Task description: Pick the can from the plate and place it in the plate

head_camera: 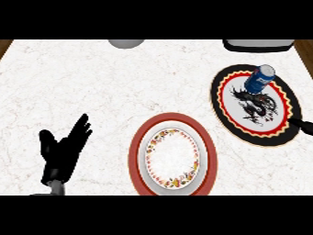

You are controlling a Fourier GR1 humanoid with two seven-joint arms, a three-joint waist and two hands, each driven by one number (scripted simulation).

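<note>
A blue can [259, 80] with a silver top stands upright on the far part of a black-rimmed plate [228, 120] with a red zigzag ring and a dark dragon figure, at the right. A red-rimmed plate [139, 155] with a floral ring lies near the front centre with nothing on it. My left hand [62, 151] shows at the lower left, open, fingers up, well left of both plates. Of my right hand only a black tip [310, 128] shows at the right edge, touching the black plate's near rim.
A grey rounded object [125, 43] sits at the counter's far edge, centre. A dark-based object [257, 44] stands at the far right. Wooden floor shows beyond the marble counter's left and right edges.
</note>
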